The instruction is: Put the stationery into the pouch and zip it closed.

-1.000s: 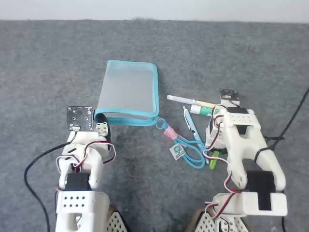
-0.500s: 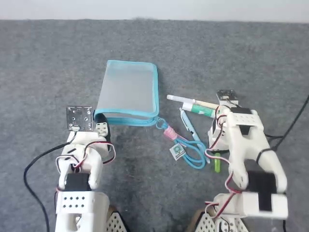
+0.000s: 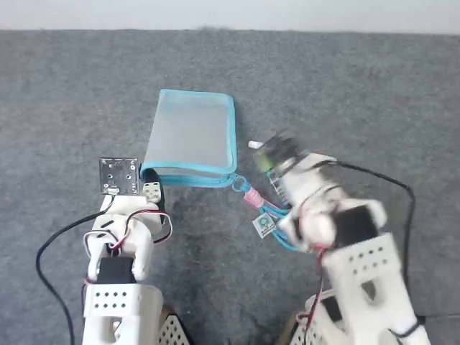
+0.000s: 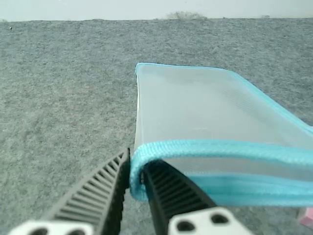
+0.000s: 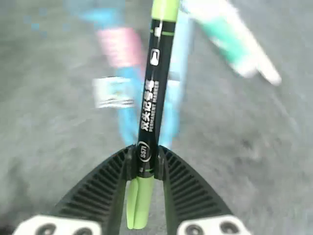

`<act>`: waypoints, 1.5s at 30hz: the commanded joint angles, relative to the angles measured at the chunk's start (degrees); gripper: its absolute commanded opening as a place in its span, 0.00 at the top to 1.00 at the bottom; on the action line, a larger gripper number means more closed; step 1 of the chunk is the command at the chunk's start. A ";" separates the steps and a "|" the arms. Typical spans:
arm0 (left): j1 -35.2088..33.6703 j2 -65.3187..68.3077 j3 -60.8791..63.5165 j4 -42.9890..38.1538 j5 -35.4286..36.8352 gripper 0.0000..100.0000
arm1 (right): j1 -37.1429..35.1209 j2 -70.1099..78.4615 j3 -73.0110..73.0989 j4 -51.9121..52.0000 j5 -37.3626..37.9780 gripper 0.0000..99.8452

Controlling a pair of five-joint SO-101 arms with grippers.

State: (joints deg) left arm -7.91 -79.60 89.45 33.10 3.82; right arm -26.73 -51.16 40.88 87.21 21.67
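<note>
One pouch, rim pinched by left fingers, right fingers gripping marker, pens lying outside it

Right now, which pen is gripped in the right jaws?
The black marker with green ends, pinched near one end. The white-and-green pen lies loose on the grey mat beyond it.

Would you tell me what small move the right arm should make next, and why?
Probably carry the marker toward the pouch mouth: the right gripper is shut on it, and the left gripper pinches the pouch's rim, propping it open.
</note>
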 commanded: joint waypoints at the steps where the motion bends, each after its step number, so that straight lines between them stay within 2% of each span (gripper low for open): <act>1: -0.09 0.88 -2.86 -1.85 1.32 0.99 | -11.74 -0.48 -4.75 3.65 1.23 0.99; 5: -0.09 0.88 -2.86 -1.85 1.32 0.99 | -17.45 4.53 -7.03 3.65 0.79 0.99; 12: -0.09 0.88 -2.86 -1.85 1.32 0.99 | -17.27 20.26 -17.49 0.84 -5.80 0.99; 25: -0.09 0.88 -2.86 -1.85 1.14 0.99 | -17.10 46.55 -39.74 4.88 -8.09 0.99; 28: 0.18 0.88 -2.86 -1.85 1.05 0.99 | -14.55 51.03 -46.24 5.23 -14.15 0.99; 31: 3.78 0.88 -2.07 -1.58 0.79 0.99 | -11.12 56.22 -53.54 6.11 -18.29 0.99; 35: 9.14 0.79 -0.92 -1.67 -3.16 0.99 | -8.22 63.87 -64.62 9.45 -21.10 0.99; 39: 10.55 1.14 -0.92 -1.49 -3.52 0.99 | -7.60 71.43 -75.52 13.67 -22.51 0.99; 41: 10.29 1.14 -0.92 -1.49 -3.52 0.99 | -7.87 74.42 -78.86 15.08 -22.86 0.94; 45: 10.11 1.14 -0.92 -1.67 -3.52 0.99 | -7.78 76.44 -80.79 15.34 -22.95 0.76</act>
State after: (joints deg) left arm 1.58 -79.60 89.45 33.10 1.01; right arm -35.16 26.37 -35.52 100.40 -0.22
